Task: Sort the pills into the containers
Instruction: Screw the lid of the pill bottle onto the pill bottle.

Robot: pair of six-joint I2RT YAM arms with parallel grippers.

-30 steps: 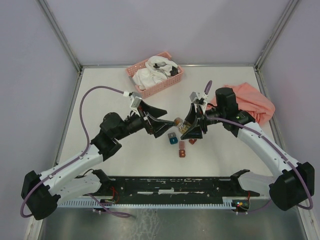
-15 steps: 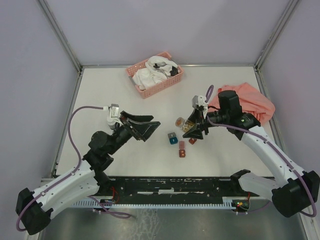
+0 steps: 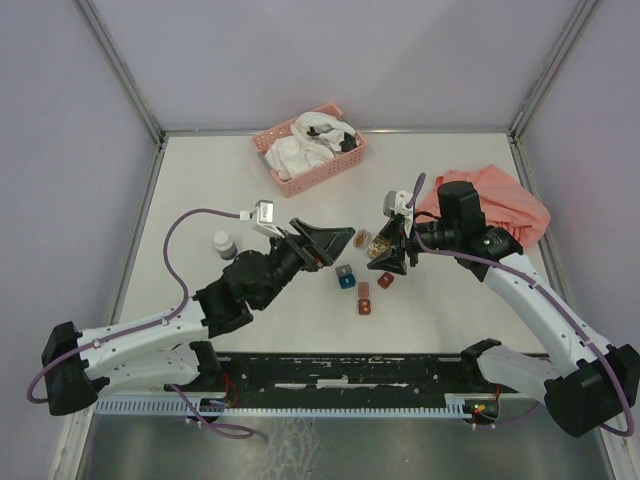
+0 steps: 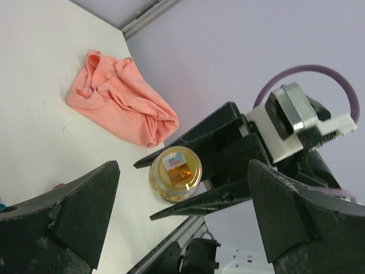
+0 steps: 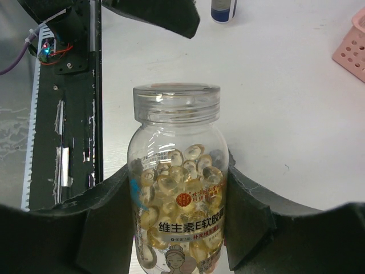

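Observation:
My right gripper (image 3: pixel 378 250) (image 5: pixel 178 191) is shut on the body of a clear jar (image 5: pixel 177 188) (image 3: pixel 364 241) (image 4: pixel 175 173), held above the table. Its threaded neck has a clear cap on it. Golden pills (image 5: pixel 182 171) fill its lower part. My left gripper (image 3: pixel 330 240) (image 4: pixel 182 220) hangs open just left of the jar, with nothing between its fingers; its view shows the jar's capped top. Below the jar, the small containers sit on the table: a grey one (image 3: pixel 343 270), a teal one (image 3: pixel 347 282) and dark red ones (image 3: pixel 364 290) (image 3: pixel 385 282).
A small white bottle stands at the left of the table. A pink slatted basket (image 3: pixel 335 170) with white items is at the back. A salmon cloth (image 3: pixel 500 205) (image 4: pixel 120 103) lies at the right, behind the right arm.
My left arm swung out to the left and has come back toward the jar, gripper open. The white bottle now shows at the left. The right gripper keeps the jar nearly still.

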